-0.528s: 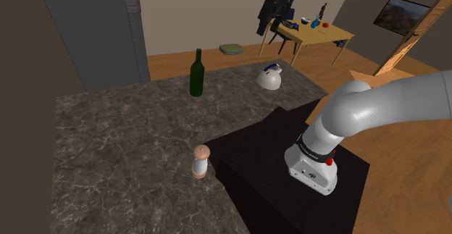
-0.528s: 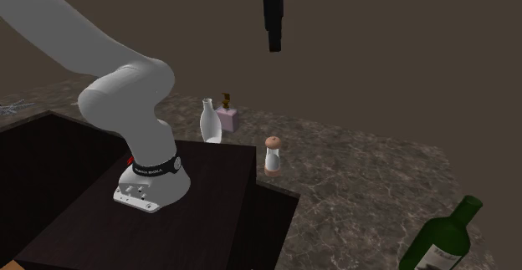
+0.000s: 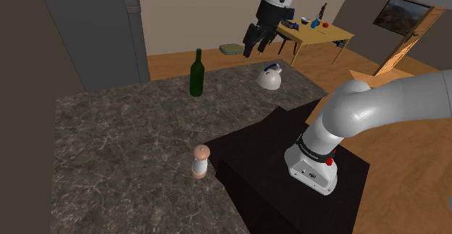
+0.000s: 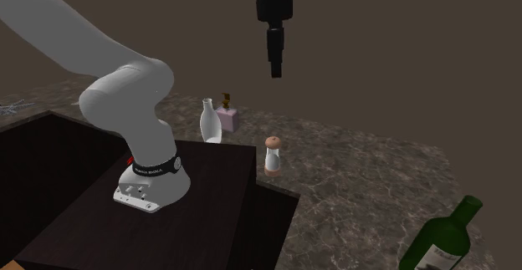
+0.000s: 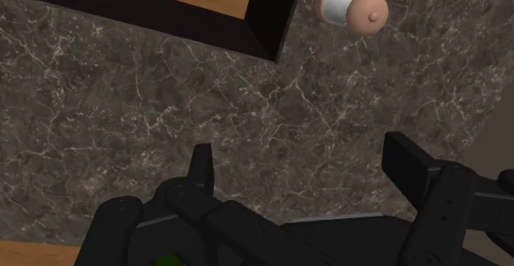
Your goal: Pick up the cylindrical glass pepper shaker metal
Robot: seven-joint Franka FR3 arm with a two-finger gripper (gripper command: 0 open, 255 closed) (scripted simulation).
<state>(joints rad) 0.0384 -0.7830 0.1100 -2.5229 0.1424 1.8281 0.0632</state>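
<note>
Fingers of the black gripper stand spread wide apart in the wrist view, released, with bare marbled countertop between them. Well ahead of the fingertips stands the pepper shaker, seen from above. It has a white body with a rounded tan cap and a tan base, and it is just beside the dark corner of the stand.

In the shoulder view the gripper hangs high above the counter on the white arm, fingers tilted downward. The shaker stands upright on the countertop at about seven o'clock from the gripper, well apart from it. It is close to the stand, which lies at its three o'clock. A dark green bottle stands at the shaker's twelve o'clock near the counter's far edge. A white kettle with blue trim sits at about one o'clock. Beyond the counter, a wooden table carries small items.

In the second exterior view the gripper points straight down, and the shaker sits at its six o'clock, far below. A white vase stands at the shaker's ten o'clock, with a small pink bottle just beside it. The green bottle is at four o'clock.
</note>
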